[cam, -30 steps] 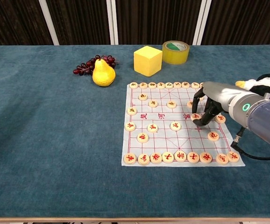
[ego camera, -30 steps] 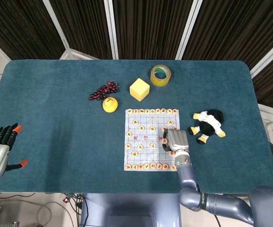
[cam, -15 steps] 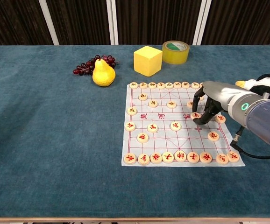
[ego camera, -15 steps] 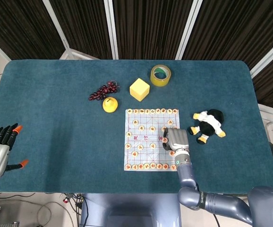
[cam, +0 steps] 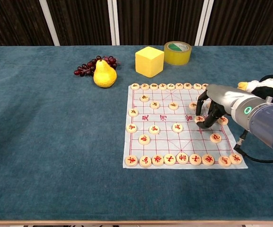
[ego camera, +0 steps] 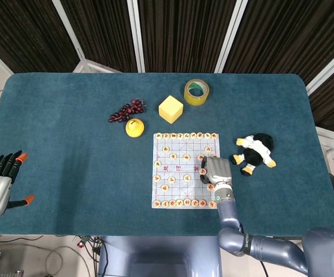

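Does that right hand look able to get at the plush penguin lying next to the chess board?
Probably yes. The right hand is over the right side of the chess board, fingers down at a piece, and the plush penguin lies just beyond the board's right edge. Only bare cloth shows between them in the head view.
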`<action>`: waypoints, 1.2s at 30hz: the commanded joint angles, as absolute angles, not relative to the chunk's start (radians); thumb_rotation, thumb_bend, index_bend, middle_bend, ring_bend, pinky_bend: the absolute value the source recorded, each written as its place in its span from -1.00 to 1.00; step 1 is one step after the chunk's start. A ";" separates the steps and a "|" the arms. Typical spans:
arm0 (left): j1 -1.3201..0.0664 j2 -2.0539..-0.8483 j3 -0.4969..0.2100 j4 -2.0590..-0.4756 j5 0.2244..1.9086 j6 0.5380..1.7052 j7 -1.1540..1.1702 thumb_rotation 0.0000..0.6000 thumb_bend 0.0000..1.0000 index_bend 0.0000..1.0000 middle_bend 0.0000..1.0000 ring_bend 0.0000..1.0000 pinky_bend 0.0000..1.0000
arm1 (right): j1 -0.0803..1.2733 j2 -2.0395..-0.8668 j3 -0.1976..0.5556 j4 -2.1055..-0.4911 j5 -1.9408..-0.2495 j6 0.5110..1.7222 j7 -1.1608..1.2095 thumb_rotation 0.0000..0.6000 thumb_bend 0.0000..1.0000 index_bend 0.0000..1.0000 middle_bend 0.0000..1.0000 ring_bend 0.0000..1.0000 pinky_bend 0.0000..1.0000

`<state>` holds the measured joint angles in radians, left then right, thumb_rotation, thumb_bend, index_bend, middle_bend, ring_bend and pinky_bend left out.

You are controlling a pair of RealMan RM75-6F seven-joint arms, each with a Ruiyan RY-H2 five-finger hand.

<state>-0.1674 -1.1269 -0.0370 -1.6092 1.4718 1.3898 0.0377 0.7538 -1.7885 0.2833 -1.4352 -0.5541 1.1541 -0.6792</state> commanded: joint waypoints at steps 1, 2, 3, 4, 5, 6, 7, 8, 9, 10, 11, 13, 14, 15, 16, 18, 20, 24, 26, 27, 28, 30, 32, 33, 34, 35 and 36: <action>-0.168 -1.127 -0.037 -1.610 1.472 1.389 0.038 1.00 -1.00 -1.00 -1.00 -1.00 -1.00 | 0.752 -1.790 0.281 -1.437 -0.556 1.155 -0.679 1.00 -0.10 0.04 1.00 1.00 0.80; -0.167 -1.126 -0.037 -1.610 1.471 1.389 0.037 1.00 -1.00 -1.00 -1.00 -1.00 -1.00 | 0.751 -1.790 0.281 -1.438 -0.557 1.155 -0.679 1.00 -0.10 0.03 1.00 1.00 0.80; -0.167 -1.126 -0.037 -1.610 1.471 1.389 0.037 1.00 -1.00 -1.00 -1.00 -1.00 -1.00 | 0.751 -1.790 0.279 -1.439 -0.560 1.156 -0.679 1.00 -0.10 0.02 1.00 1.00 0.80; -0.168 -1.126 -0.037 -1.610 1.471 1.389 0.037 1.00 -1.00 -1.00 -1.00 -1.00 -1.00 | 0.750 -1.790 0.278 -1.440 -0.562 1.157 -0.678 1.00 -0.10 -0.01 1.00 1.00 0.80; -0.168 -1.126 -0.037 -1.610 1.471 1.389 0.036 1.00 -1.00 -1.00 -1.00 -1.00 -1.00 | 0.749 -1.790 0.278 -1.441 -0.563 1.157 -0.677 1.00 -0.10 -0.03 1.00 1.00 0.80; -0.168 -1.126 -0.037 -1.610 1.471 1.389 0.036 1.00 -1.00 -1.00 -1.00 -1.00 -1.00 | 0.748 -1.790 0.278 -1.442 -0.565 1.158 -0.676 1.00 -0.10 -0.07 1.00 1.00 0.80; -0.168 -1.126 -0.037 -1.610 1.471 1.389 0.036 1.00 -1.00 -1.00 -1.00 -1.00 -1.00 | 0.748 -1.791 0.279 -1.443 -0.568 1.160 -0.674 1.00 -0.10 -0.10 1.00 1.00 0.80; -0.167 -1.126 -0.037 -1.611 1.472 1.390 0.036 1.00 -1.00 -1.00 -1.00 -1.00 -1.00 | 0.747 -1.791 0.279 -1.444 -0.572 1.161 -0.673 1.00 -0.10 -0.13 1.00 1.00 0.80; -0.167 -1.126 -0.037 -1.611 1.472 1.391 0.035 1.00 -1.00 -1.00 -1.00 -1.00 -1.00 | 0.746 -1.791 0.279 -1.446 -0.575 1.163 -0.671 1.00 -0.10 -0.17 1.00 1.00 0.80; -0.167 -1.126 -0.037 -1.611 1.473 1.391 0.035 1.00 -1.00 -1.00 -1.00 -1.00 -1.00 | 0.745 -1.791 0.280 -1.448 -0.579 1.166 -0.668 1.00 -0.10 -0.20 1.00 1.00 0.80; -0.167 -1.125 -0.037 -1.611 1.473 1.391 0.035 1.00 -1.00 -1.00 -1.00 -1.00 -1.00 | 0.744 -1.791 0.280 -1.450 -0.584 1.170 -0.666 1.00 -0.10 -0.22 1.00 1.00 0.80; -0.167 -1.125 -0.037 -1.611 1.474 1.391 0.034 1.00 -1.00 -1.00 -1.00 -1.00 -1.00 | 0.741 -1.792 0.281 -1.453 -0.597 1.177 -0.658 1.00 -0.10 -0.24 1.00 1.00 0.80; -0.167 -1.125 -0.037 -1.611 1.474 1.391 0.034 1.00 -1.00 -1.00 -1.00 -1.00 -1.00 | 0.740 -1.792 0.282 -1.454 -0.602 1.181 -0.655 1.00 -0.10 -0.25 1.00 1.00 0.80; -0.167 -1.125 -0.036 -1.611 1.475 1.392 0.033 1.00 -1.00 -1.00 -1.00 -1.00 -1.00 | 0.739 -1.792 0.282 -1.454 -0.608 1.185 -0.654 1.00 -0.10 -0.25 1.00 1.00 0.80; -0.167 -1.125 -0.036 -1.611 1.476 1.392 0.033 1.00 -1.00 -1.00 -1.00 -1.00 -1.00 | 0.738 -1.792 0.282 -1.455 -0.611 1.187 -0.653 1.00 -0.10 -0.25 1.00 1.00 0.80; -0.167 -1.125 -0.036 -1.611 1.476 1.393 0.032 1.00 -1.00 -1.00 -1.00 -1.00 -1.00 | 0.736 -1.789 0.282 -1.461 -0.613 1.191 -0.655 1.00 -0.10 -0.26 1.00 1.00 0.80; -0.166 -1.124 -0.036 -1.611 1.477 1.394 0.031 1.00 -1.00 -1.00 -1.00 -1.00 -1.00 | 0.733 -1.785 0.283 -1.470 -0.617 1.196 -0.655 1.00 -0.10 -0.27 1.00 1.00 0.80; -0.166 -1.124 -0.035 -1.611 1.480 1.396 0.031 1.00 -1.00 -1.00 -1.00 -1.00 -1.00 | 0.723 -1.767 0.277 -1.514 -0.663 1.223 -0.647 1.00 -0.10 -0.28 1.00 1.00 0.80; -0.166 -1.125 -0.036 -1.610 1.480 1.396 0.032 1.00 -1.00 -1.00 -1.00 -1.00 -1.00 | 0.718 -1.755 0.273 -1.539 -0.694 1.241 -0.644 1.00 -0.10 -0.29 1.00 1.00 0.80; -0.166 -1.125 -0.036 -1.610 1.480 1.397 0.032 1.00 -1.00 -1.00 -1.00 -1.00 -1.00 | 0.714 -1.745 0.269 -1.556 -0.715 1.254 -0.642 1.00 -0.10 -0.32 1.00 1.00 0.80; -0.166 -1.125 -0.036 -1.610 1.480 1.397 0.032 1.00 -1.00 -1.00 -1.00 -1.00 -1.00 | 0.710 -1.732 0.264 -1.574 -0.742 1.271 -0.641 1.00 -0.10 -0.34 1.00 1.00 0.80; -0.165 -1.125 -0.036 -1.609 1.481 1.399 0.032 1.00 -1.00 -1.00 -1.00 -1.00 -1.00 | 0.690 -1.693 0.246 -1.622 -0.807 1.311 -0.634 1.00 -0.10 -0.43 1.00 0.98 0.71; -0.164 -1.126 -0.035 -1.609 1.483 1.401 0.032 1.00 -1.00 -1.00 -1.00 -1.00 -1.00 | 0.664 -1.649 0.229 -1.668 -0.864 1.352 -0.625 1.00 -0.10 -0.54 0.94 0.89 0.58; -0.164 -1.126 -0.035 -1.608 1.483 1.402 0.033 1.00 -1.00 -1.00 -1.00 -1.00 -1.00 | 0.655 -1.634 0.222 -1.684 -0.879 1.363 -0.622 1.00 -0.10 -0.64 0.81 0.75 0.51; -0.164 -1.126 -0.035 -1.608 1.484 1.402 0.034 1.00 -1.00 -1.00 -1.00 -1.00 -1.00 | 0.639 -1.608 0.214 -1.709 -0.903 1.382 -0.614 1.00 -0.10 -0.71 0.71 0.66 0.49; -0.164 -1.126 -0.034 -1.608 1.485 1.403 0.036 1.00 -1.00 -1.00 -1.00 -1.00 -1.00 | 0.623 -1.580 0.203 -1.734 -0.923 1.394 -0.606 1.00 -0.10 -0.81 0.53 0.50 0.49; -0.163 -1.127 -0.034 -1.608 1.487 1.404 0.039 1.00 -1.00 -1.00 -1.00 -1.00 -1.00 | 0.604 -1.549 0.191 -1.760 -0.941 1.408 -0.597 1.00 -0.10 -0.91 0.33 0.32 0.51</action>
